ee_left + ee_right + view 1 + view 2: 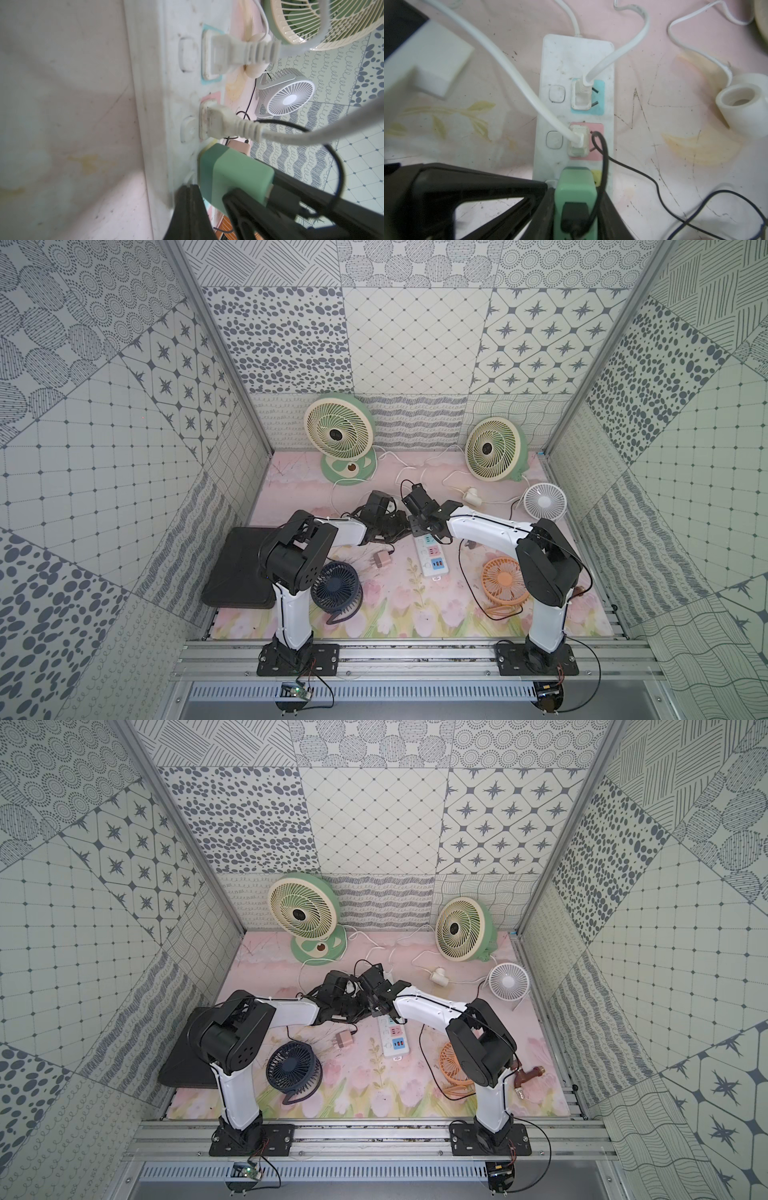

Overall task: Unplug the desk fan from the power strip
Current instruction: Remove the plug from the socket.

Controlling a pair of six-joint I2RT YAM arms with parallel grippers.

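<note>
Bright even light, blurry wrist close-ups

Floral pink tabletop (395, 605) holds the power strip (430, 560), a black tray (237, 568), a navy fan (334, 587), an orange fan (500, 578)

White cables (517, 76) arch over the power strip (560, 60), crowding it

This is a robot test cell in a lab, not a lived-in room. Printed patterned panels (415, 344) wall a booth on three sides, held in aluminium posts (219, 344). Two robot arms (293, 614) are bolted by black plates (324, 659) to an aluminium rail (415, 659), with bare circuit boards (293, 691) wired below. The bench (395, 614) wears a floral printed sheet and carries several desk fans (338, 429).
</note>
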